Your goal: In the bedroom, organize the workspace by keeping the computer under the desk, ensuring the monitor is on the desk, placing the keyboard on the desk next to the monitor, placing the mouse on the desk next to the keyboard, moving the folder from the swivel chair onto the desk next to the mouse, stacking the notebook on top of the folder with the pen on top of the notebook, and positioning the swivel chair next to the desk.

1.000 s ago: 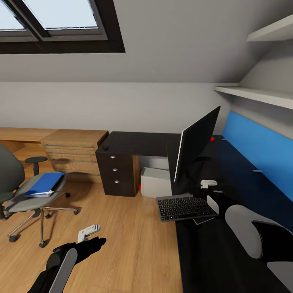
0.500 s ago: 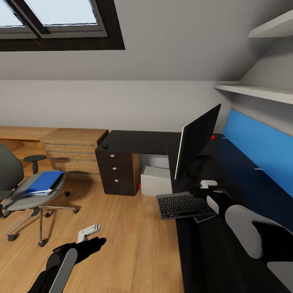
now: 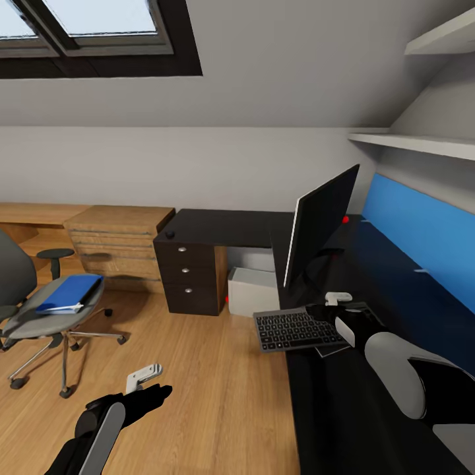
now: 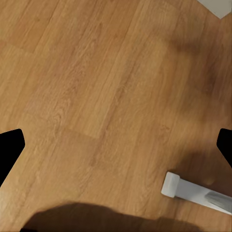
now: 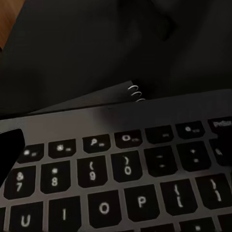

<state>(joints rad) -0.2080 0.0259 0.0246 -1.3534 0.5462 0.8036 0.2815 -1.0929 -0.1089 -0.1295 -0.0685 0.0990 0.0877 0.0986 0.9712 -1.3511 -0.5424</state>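
Meanwhile, blue folder [image 3: 69, 293] lies on swivel chair [image 3: 39, 316] seat.

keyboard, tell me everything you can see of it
The keyboard is a flat, dark grey slab with black keys and pale legends. It sits at the near edge of the black desk, before the monitor, its left end overhanging the floor. The right gripper is at its far right corner, and its right part overlaps a spiral-bound notebook.
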